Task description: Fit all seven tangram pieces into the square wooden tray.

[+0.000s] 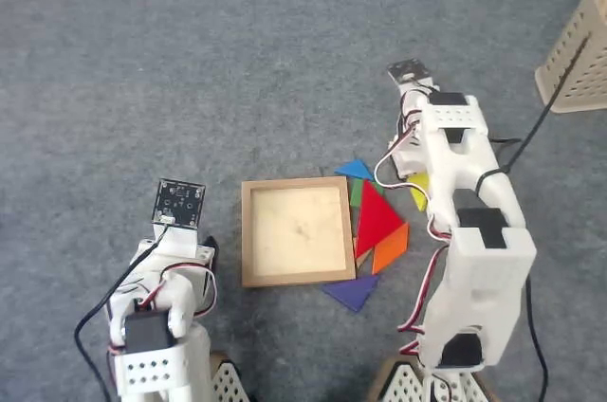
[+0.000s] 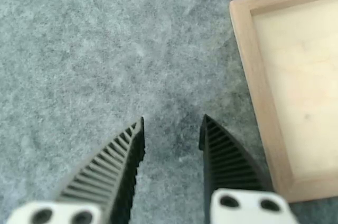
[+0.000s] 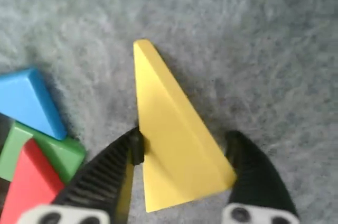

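Straddling the yellow triangle [image 3: 161, 113] on the surface, the right gripper [image 3: 184, 138] stands open, one finger touching its edge, its long axis running between them; the tray [image 1: 248, 231] lies past the other pieces [image 1: 377, 217].

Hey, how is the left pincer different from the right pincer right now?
The left pincer hangs over bare carpet beside the tray, while the right pincer straddles the yellow triangle. The left pincer has nothing between its fingers; one finger of the right pincer touches the triangle's edge. The left pincer's gap looks narrower than the right pincer's. Both are open and low over the carpet, with black ribbed fingers.
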